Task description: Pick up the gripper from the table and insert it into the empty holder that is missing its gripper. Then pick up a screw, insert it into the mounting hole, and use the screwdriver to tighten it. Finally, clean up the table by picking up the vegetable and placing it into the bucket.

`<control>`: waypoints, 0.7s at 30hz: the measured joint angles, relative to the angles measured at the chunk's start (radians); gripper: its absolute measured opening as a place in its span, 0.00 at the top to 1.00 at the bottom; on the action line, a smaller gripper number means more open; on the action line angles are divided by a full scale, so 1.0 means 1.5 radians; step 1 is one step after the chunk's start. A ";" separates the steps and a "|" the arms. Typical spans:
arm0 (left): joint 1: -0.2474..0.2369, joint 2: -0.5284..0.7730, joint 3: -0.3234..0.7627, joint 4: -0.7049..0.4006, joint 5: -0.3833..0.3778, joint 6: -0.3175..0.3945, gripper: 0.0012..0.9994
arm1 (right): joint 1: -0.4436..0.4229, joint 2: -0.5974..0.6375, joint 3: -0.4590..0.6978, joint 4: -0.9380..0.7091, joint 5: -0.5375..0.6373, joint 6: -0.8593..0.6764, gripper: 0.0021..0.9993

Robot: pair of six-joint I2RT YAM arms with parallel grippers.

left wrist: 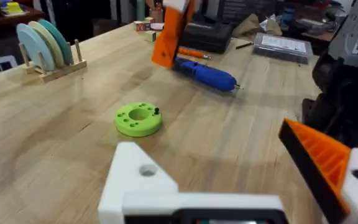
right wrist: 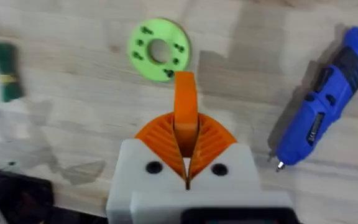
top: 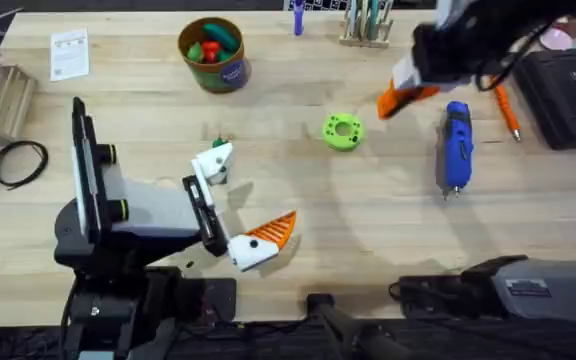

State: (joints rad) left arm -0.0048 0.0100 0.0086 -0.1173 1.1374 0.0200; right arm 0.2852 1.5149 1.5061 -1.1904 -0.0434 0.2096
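- Overhead view: the right hand (top: 393, 98) hangs blurred above the table (top: 368, 220), between the green ring-shaped disc (top: 342, 131) and the screwdriver (top: 456, 143), which lies flat just beside it.
- Right wrist view: the right hand (right wrist: 186, 163) is clenched on the gripper (right wrist: 185, 111), an orange wedge sticking out from between its ribbed pads toward the disc (right wrist: 159, 50); the screwdriver (right wrist: 325, 106) lies off to one side.
- The left hand (top: 243, 205) rests low near the table's front, spread wide and holding nothing: one finger is the bare white holder (top: 214, 159), the other carries an orange tip.
- The vegetable (right wrist: 4, 70) lies on the table well apart from the disc.
- The bucket (top: 214, 54) stands at the table's far side with red and green toy vegetables inside.
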 joint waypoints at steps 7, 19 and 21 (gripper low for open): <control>0.000 0.000 0.000 0.000 0.000 0.000 0.01 | 0.004 -0.086 0.012 0.000 -0.042 0.035 0.99; 0.000 0.000 0.000 0.000 0.000 0.000 0.01 | 0.022 -0.175 -0.017 0.130 -0.120 0.083 0.99; 0.000 0.000 0.000 0.000 0.000 0.000 0.01 | 0.022 -0.178 -0.059 0.180 -0.159 0.085 0.99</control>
State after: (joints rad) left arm -0.0048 0.0097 0.0086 -0.1173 1.1378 0.0200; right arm 0.3187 1.2472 1.4168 -0.9200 -0.2822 0.3370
